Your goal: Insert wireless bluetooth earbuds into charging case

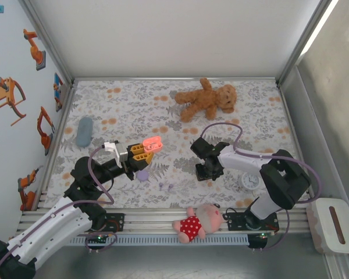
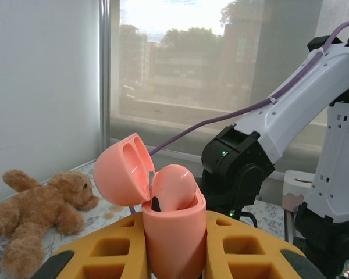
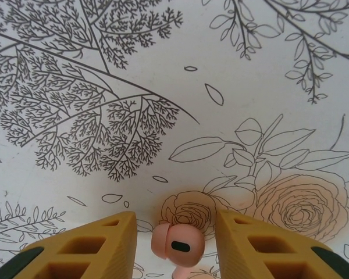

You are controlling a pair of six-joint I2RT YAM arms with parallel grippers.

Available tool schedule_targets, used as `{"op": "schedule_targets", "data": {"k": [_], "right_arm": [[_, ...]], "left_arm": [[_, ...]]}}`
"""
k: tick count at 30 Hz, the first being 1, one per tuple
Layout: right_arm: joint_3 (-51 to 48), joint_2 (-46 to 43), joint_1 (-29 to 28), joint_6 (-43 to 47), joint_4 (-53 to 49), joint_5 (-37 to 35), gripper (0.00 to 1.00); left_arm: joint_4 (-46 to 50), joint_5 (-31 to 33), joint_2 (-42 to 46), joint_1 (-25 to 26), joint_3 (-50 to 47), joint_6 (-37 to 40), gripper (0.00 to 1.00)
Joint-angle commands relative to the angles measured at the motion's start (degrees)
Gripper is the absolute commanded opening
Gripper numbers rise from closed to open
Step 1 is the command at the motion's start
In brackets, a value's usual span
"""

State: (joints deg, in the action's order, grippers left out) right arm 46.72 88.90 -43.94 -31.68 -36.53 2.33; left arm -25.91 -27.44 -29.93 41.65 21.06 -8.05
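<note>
My left gripper [image 1: 144, 149] is raised above the table and shut on the open coral charging case [image 2: 174, 232], which stands upright between the yellow fingers [image 2: 99, 250]. Its lid [image 2: 121, 168] is tipped back to the left. One orange-pink earbud [image 2: 174, 186] sits in the case's mouth. My right gripper [image 3: 175, 224] is open and low over the floral cloth. The second orange-pink earbud [image 3: 180, 244] lies on the cloth between its fingers, touching neither. A lilac case [image 1: 142, 175] and two tiny lilac earbuds [image 1: 166, 186] lie on the cloth between the arms.
A brown teddy bear [image 1: 206, 99] lies at the back. A grey-blue object [image 1: 84, 131] is at the left. There is a round white item [image 1: 250, 182] beside the right arm and a pink pig doll [image 1: 198, 222] on the front rail. Walls enclose the table.
</note>
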Motion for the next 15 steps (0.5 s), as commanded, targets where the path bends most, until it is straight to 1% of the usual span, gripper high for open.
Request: {"op": "schedule_targets", "data": {"k": [1,8,15], "right_arm": [[-0.95,1.25,0.35,-0.45,-0.03,0.31,0.38],[-1.11,1.34,0.35,-0.27,-0.12,0.31,0.33],[-1.19,1.54,0.35,0.10,-0.25,0.13,0.30]], "left_arm": [[-1.05,0.00,0.14,0.36,2.07,0.85,0.00],[-0.97,0.02,0.15,0.37,1.98,0.82,0.00],[-0.81,0.02,0.52,0.37,2.04,0.92,0.00]]}}
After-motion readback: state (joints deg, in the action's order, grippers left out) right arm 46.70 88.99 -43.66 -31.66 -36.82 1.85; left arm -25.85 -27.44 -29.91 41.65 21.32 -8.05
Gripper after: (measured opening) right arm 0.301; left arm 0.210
